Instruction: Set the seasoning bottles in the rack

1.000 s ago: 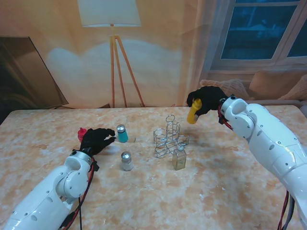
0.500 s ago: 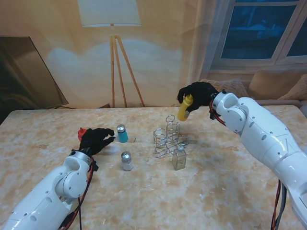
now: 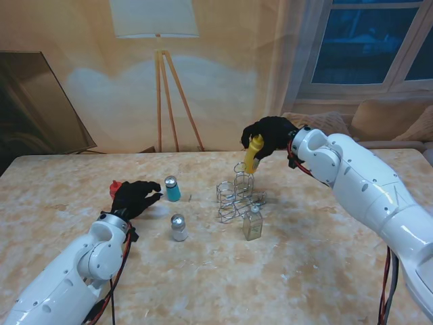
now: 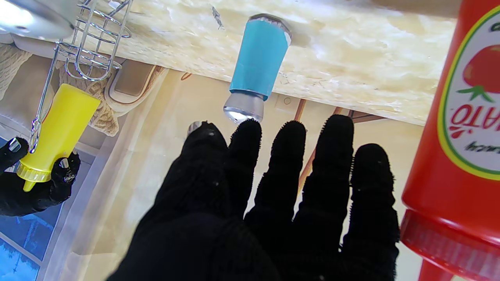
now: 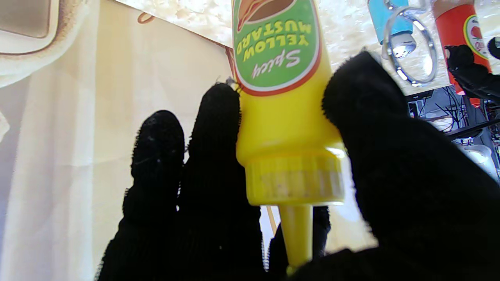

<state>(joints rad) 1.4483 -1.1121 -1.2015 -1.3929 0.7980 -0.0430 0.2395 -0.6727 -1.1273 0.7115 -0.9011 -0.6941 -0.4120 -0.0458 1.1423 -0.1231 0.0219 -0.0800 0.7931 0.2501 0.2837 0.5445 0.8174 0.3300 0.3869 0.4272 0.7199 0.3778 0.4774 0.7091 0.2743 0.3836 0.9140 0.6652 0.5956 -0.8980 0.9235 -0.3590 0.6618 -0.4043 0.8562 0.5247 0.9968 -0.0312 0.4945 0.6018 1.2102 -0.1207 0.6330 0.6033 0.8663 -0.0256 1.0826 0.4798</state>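
Five bottles, one rack (image 3: 238, 191): right hand (image 3: 269, 134) grips mustard bottle (image 3: 253, 154), left hand (image 3: 136, 197) spread, empty

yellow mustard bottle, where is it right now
In the stand view the yellow plastic mustard bottle is held in the right hand, right of centre, just over the far ring of the wire rack.

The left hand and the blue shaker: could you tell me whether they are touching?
Cannot tell: in the left wrist view the fingertips overlap the blue shaker cap, with no clear gap.
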